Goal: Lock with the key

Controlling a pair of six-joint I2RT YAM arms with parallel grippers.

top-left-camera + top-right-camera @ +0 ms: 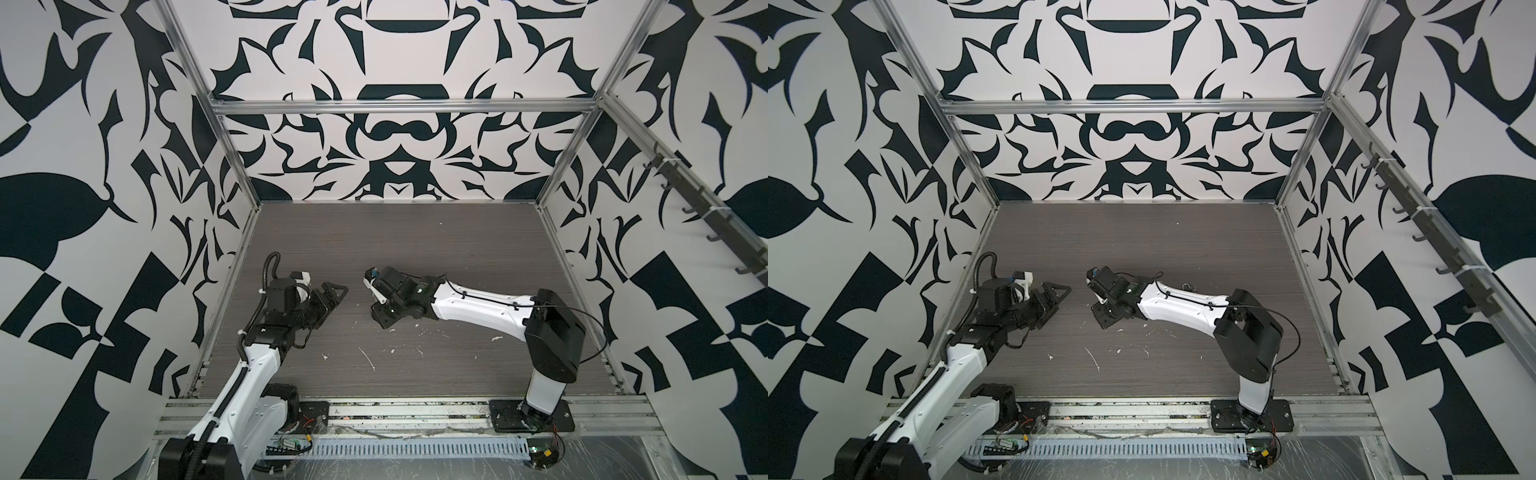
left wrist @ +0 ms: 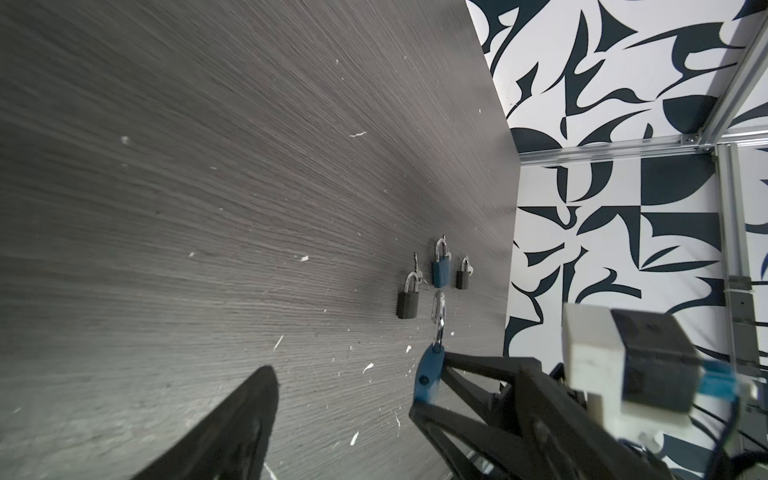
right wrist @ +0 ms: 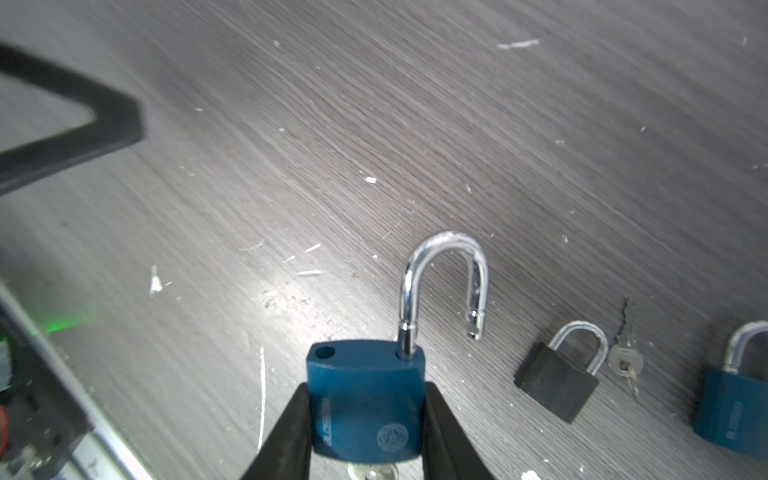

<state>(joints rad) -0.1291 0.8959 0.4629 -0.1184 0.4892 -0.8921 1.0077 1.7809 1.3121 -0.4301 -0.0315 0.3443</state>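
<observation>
The blue padlock [image 3: 365, 419] is held above the wood-grain table [image 3: 415, 124], clamped in the right gripper [image 3: 366, 390], its shackle [image 3: 444, 257] sprung open, while the left gripper [image 1: 334, 297] is spread wide nearby, so locking is judged not yet done.

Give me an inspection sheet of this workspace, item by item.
Surface: dark wood-grain table, scuffed.
Job's things: blue padlock, shackle open, key head showing beneath; on the table a black padlock with keys beside it, second blue padlock, small dark padlock.
Clutter: white flecks.
Grippers: right gripper shut on the blue padlock; left gripper open, empty.
Cables: black cable looping off the right arm; corrugated conduit on the left.
Surroundings: patterned walls, aluminium frame, hook rail.
</observation>
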